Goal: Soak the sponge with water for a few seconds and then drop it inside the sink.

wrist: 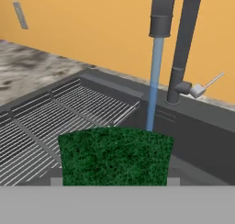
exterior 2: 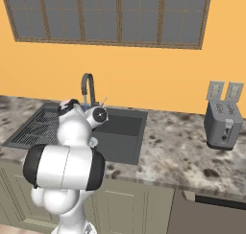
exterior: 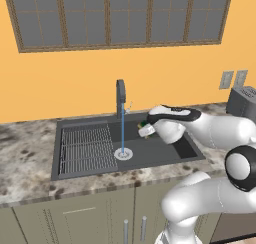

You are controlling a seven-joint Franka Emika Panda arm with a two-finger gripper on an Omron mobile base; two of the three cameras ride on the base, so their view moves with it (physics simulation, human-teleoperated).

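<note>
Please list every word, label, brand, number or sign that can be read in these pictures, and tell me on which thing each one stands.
There are none: no readable text appears in any view.
The toaster has no legible brand or markings.
The wall outlets are plain plates.
The faucet, the sink and the sponge carry no lettering.
The cabinet fronts are blank.

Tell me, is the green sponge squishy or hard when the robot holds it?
Probably squishy: the sponge has a fuzzy green scrubbing face, and its sides seem to bow in the hand view. Likely light, since it is tiny beside the sink. Near the water, it may get heavier.
</note>
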